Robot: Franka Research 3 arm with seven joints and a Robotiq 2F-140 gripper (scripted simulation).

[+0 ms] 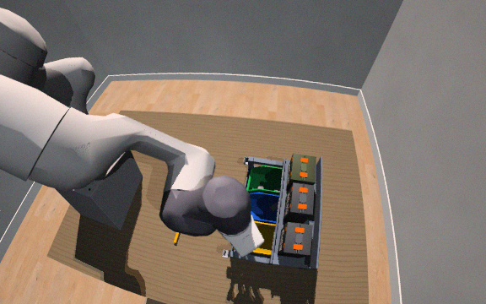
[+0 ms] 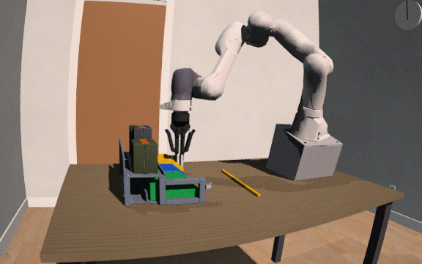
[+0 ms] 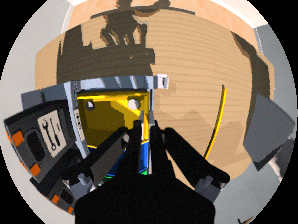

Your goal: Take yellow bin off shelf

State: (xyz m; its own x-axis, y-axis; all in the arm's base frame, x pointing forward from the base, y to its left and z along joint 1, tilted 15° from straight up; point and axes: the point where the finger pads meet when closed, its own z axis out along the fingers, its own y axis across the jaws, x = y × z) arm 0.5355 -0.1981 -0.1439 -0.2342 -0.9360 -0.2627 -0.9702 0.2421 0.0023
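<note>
While its parts lie inside, yellow open bin (image 1: pixel 267 237) (image 2: pixel 166 158) (image 3: pixel 104 122): at shelf (image 1: pixel 284 190) (image 2: pixel 162 194) (image 3: pixel 116 82), beside blue open bin (image 1: pixel 263 208) (image 2: pixel 171 167) (image 3: pixel 145 154). Tool (image 2: pixel 179 165) (image 3: pixel 146 116): clenched on its front wall. Step, apparently: lift-out. Next: raise level past rails, then bench (image 1: pixel 184 270) (image 2: pixel 215 227) (image 3: pixel 192 65).

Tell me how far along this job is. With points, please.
Done: the gripper (image 2: pixel 179 166) (image 3: pixel 146 116) looks shut on the front wall of the yellow bin (image 1: pixel 269 237) (image 2: pixel 166 158) (image 3: pixel 102 122); pale parts (image 3: pixel 133 104) show inside.

In hand: taking it out; it is still within the outline of the shelf (image 1: pixel 285 186) (image 2: pixel 162 191) (image 3: pixel 112 82).

Left: standing it flat on the table top (image 1: pixel 184 270) (image 2: pixel 196 227) (image 3: pixel 190 75), letting go and backing the arm clear.
</note>
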